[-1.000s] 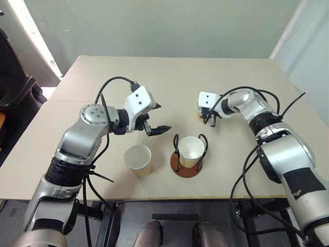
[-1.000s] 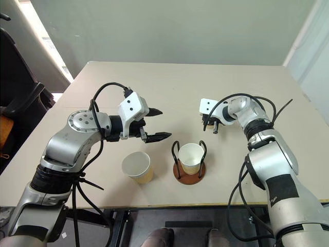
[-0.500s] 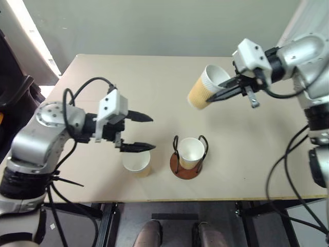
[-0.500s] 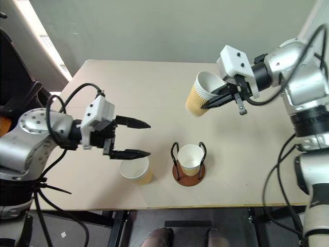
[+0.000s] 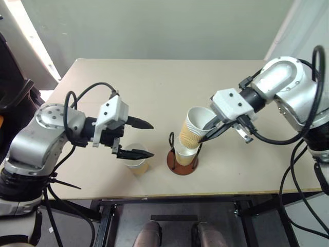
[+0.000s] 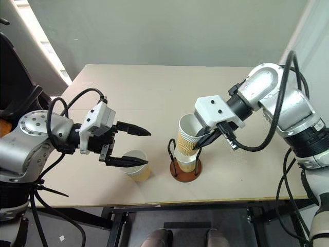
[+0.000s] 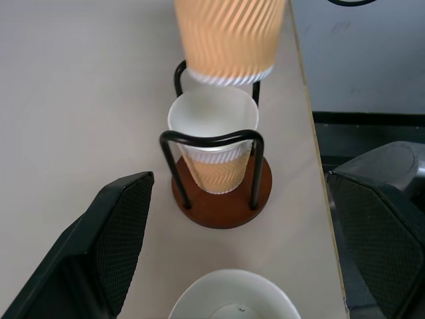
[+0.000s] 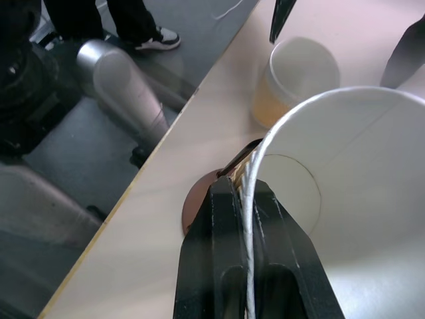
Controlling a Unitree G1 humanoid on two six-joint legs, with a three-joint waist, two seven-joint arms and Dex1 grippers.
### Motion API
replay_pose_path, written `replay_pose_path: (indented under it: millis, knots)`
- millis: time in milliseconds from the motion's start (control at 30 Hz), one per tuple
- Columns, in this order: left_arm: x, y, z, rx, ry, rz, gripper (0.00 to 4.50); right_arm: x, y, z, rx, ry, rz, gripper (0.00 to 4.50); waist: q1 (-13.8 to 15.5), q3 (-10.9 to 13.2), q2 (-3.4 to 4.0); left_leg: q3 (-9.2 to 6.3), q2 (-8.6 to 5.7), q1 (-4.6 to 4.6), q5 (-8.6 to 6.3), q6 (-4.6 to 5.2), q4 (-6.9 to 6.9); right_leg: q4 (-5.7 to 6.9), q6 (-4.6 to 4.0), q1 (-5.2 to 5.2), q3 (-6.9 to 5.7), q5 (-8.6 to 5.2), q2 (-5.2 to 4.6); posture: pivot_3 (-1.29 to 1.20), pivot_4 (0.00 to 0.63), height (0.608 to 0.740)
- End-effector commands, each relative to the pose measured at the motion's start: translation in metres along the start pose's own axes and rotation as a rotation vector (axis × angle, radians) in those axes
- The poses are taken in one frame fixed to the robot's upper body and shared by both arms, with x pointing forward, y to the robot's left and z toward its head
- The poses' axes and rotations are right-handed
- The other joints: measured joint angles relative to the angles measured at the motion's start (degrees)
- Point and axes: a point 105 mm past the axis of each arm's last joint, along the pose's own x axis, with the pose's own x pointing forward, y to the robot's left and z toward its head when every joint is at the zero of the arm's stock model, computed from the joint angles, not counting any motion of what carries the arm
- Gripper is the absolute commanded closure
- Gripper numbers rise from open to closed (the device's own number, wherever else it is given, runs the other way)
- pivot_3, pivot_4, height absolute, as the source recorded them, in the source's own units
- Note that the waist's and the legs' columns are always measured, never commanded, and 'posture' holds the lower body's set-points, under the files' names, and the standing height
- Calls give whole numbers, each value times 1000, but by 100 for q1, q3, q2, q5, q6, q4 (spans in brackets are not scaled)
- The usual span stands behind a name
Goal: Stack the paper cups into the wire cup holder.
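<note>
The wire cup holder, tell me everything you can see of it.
The wire cup holder has a round reddish-brown disc base and two thin black upright wire loops. It stands upright near the table's front edge. One paper cup sits inside between the loops; a second cup, pinched at its rim by the right gripper, hangs tilted above it.

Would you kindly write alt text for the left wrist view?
A tan paper cup hangs just above another cup seated in the wire cup holder on a beige table. The left gripper's open black fingers frame a third cup's white rim.
</note>
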Motion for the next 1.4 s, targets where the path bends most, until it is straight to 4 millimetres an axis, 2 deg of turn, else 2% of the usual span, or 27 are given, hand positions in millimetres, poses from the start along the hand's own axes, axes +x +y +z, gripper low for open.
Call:
replay_pose_path:
  millis: [33,567,700,967,1067,1233,1400]
  knots:
    - [-2,-2,7,37,2,17,0,-3,-5,0,-40,33,-17,4468,0,0,0,-1,1,0,0,0,1,1,-1,0,0,1,2,0,150,740]
    - [-2,-4,4,29,12,44,0,7,-10,-9,-97,102,12,4468,1,0,0,-1,3,-3,-6,-4,-15,-1,-2,-7,-2,1,3,0,150,740]
    - [-3,-4,3,28,12,46,0,6,-11,-9,-100,107,13,3604,1,0,0,-1,3,-2,-5,-4,-14,0,-2,-7,-2,1,3,0,150,740]
    - [-5,-2,2,32,20,49,0,1,-13,-5,-103,101,1,833,1,0,0,-1,3,-3,-6,-5,-17,-1,-3,-7,-2,1,4,0,150,740]
    - [-6,-1,0,41,35,49,0,-1,-16,-3,-108,89,-19,35,1,0,0,-1,3,-2,-6,-5,-17,-1,-3,-7,-2,1,3,0,150,740]
    - [-12,-6,-9,62,127,1,0,-6,-16,0,-74,40,-55,35,1,0,0,-2,3,-3,-6,-5,-17,-1,-4,-8,-2,0,4,0,150,740]
    - [-28,-18,-21,114,290,-109,0,-8,-18,4,124,-195,-191,35,3,-3,-5,-2,5,-3,-8,-8,-26,-4,-13,-10,0,-6,9,0,150,740]
